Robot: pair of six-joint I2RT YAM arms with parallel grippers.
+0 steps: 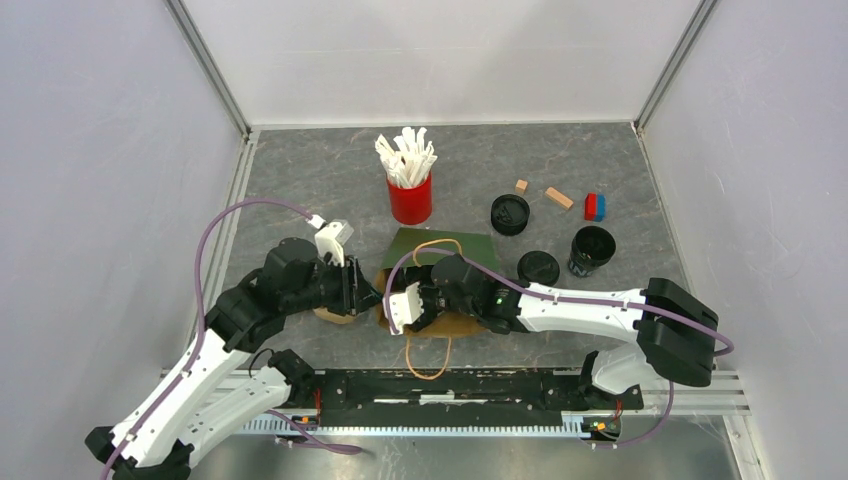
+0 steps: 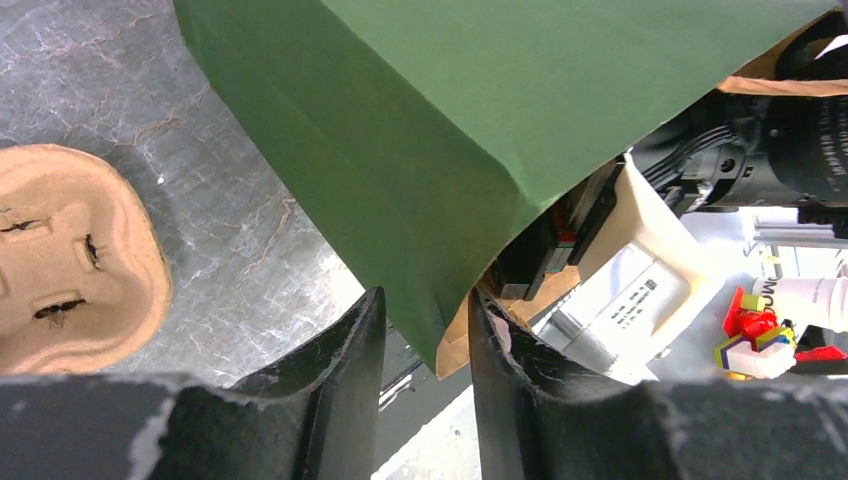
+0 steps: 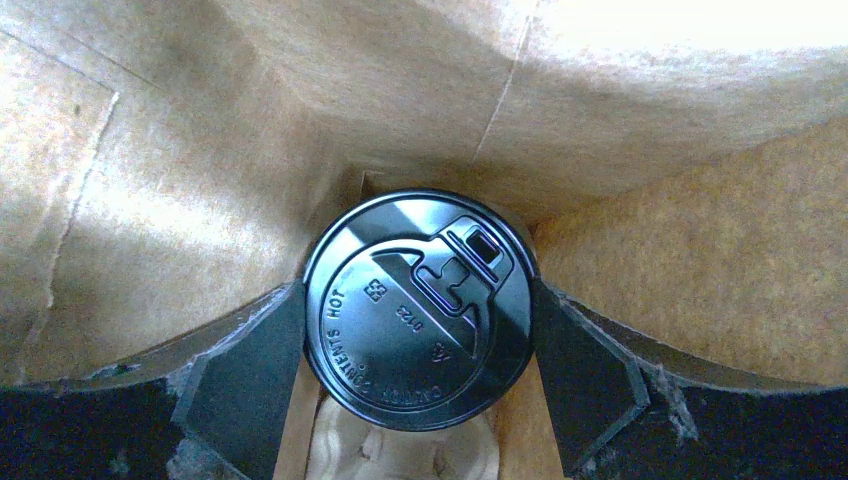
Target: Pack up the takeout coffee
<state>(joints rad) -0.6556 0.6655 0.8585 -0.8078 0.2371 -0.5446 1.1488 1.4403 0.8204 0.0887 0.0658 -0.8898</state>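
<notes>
1. The takeout coffee (image 3: 418, 310) is lidded and sits deep inside the green paper bag (image 1: 445, 248), with brown bag walls on every side of it in the right wrist view. The main part of the packing looks done.
2. The right tool (image 3: 418, 335) reaches into the bag's mouth. Its fingers (image 3: 250, 370) press against opposite sides of the lid's rim, so I judge it is grasping the coffee and not yet let go.
3. A pale moulded shape shows under the near edge of the lid. I cannot tell whether it is a carrier or part of the bag floor, nor whether the cup's weight rests on it.
4. The left tool (image 2: 428, 320) is at the bag's outer edge. Its jaws are parted, and a folded corner of the green paper hangs loosely between them, so it looks released rather than clenched.
5. What seems left is to free the cup, draw the right tool out without tipping the cup or snagging the bag, and perhaps settle the bag.
6. Outside the bag on the surface (image 1: 300, 190) are an open black cup (image 1: 592, 250), two loose black lids (image 1: 510, 213) (image 1: 538, 267), a pulp carrier (image 2: 70, 260) and the red cup of sticks (image 1: 410, 195). Whether any of these also belongs in the bag I cannot say.
</notes>
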